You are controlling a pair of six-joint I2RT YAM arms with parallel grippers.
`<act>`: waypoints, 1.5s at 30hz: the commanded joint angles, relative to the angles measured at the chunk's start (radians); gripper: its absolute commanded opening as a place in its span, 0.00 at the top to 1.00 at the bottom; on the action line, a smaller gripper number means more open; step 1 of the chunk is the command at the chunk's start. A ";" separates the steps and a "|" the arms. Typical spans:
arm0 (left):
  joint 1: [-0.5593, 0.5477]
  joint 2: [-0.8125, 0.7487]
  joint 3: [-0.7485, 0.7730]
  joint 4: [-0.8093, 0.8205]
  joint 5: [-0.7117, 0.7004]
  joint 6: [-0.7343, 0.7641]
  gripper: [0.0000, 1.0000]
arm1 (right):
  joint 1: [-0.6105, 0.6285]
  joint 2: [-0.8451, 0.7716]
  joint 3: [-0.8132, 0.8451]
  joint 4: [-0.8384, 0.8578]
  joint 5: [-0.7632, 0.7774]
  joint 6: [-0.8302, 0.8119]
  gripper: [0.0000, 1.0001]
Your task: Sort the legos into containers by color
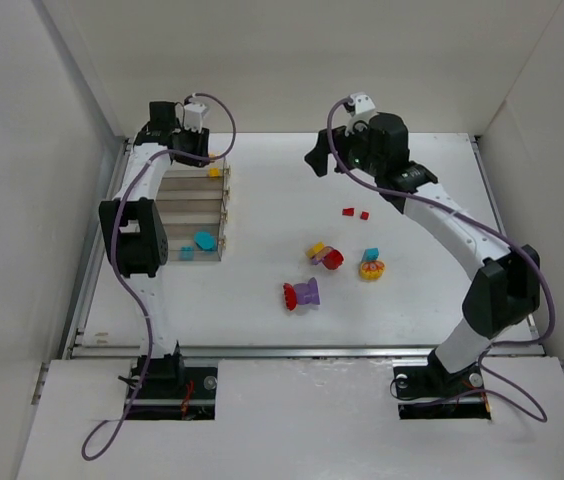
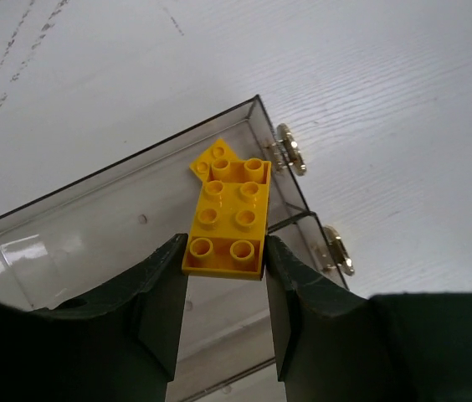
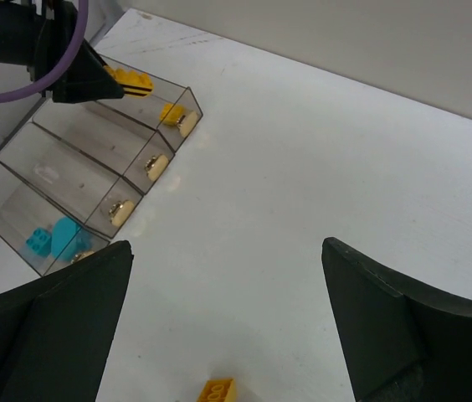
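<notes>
The left hand (image 2: 223, 276) pinches a yellow brick (image 2: 226, 222) above the far bin (image 2: 94, 218), poised for release; the right hand (image 3: 228, 335) hangs spread.

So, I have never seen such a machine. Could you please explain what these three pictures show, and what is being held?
These are two robot arms bolted at the near edge of a white table. One picture comes from a camera above; the other two come from cameras on each wrist, looking past that arm's own fingers.

The left hand is shut on a yellow brick, over the far bin of a row of clear bins. A smaller yellow brick already lies in that bin, and blue bricks lie in the nearest one.

The right hand is open and holds nothing.

More bricks lie loose on the table: two small red ones and mixed clumps of red, purple, yellow and blue.
</notes>
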 commanded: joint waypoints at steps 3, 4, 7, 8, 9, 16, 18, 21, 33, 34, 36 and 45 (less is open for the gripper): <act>0.034 0.044 0.084 0.021 -0.025 0.020 1.00 | -0.024 0.027 0.069 0.023 0.011 0.011 0.00; 0.034 0.044 0.084 0.021 -0.025 0.029 1.00 | -0.024 0.039 0.082 0.023 0.011 0.011 0.00; 0.034 0.063 0.073 0.034 -0.036 0.038 0.99 | -0.024 0.057 0.103 0.003 0.000 0.011 0.00; 0.034 0.063 0.063 0.034 -0.045 0.038 0.94 | -0.024 0.066 0.114 0.003 -0.011 0.011 0.00; 0.034 0.063 0.063 0.034 -0.045 0.038 0.83 | -0.024 0.066 0.114 -0.009 -0.011 0.011 0.00; 0.034 0.063 0.063 0.034 -0.103 0.038 0.40 | -0.024 0.076 0.123 -0.043 -0.002 0.011 0.00; 0.034 0.042 0.063 0.043 -0.121 0.049 0.31 | -0.024 0.076 0.132 -0.060 0.032 0.011 0.00; 0.034 0.011 0.054 0.054 -0.134 0.049 0.31 | -0.024 0.076 0.151 -0.117 0.119 0.036 0.00; -0.059 -0.276 -0.191 0.151 -0.070 0.178 0.31 | -0.131 -0.074 0.047 -0.224 0.244 0.094 0.00; -0.074 -0.325 -0.218 0.151 -0.053 0.208 0.31 | -0.154 -0.090 0.031 -0.224 0.212 0.105 0.00; -0.122 -0.365 -0.259 0.162 -0.013 0.239 0.31 | -0.154 -0.125 0.010 -0.247 0.224 0.105 0.00; -0.306 -0.391 -0.279 0.039 0.107 0.226 0.31 | -0.165 -0.139 -0.122 -0.548 0.204 0.184 0.00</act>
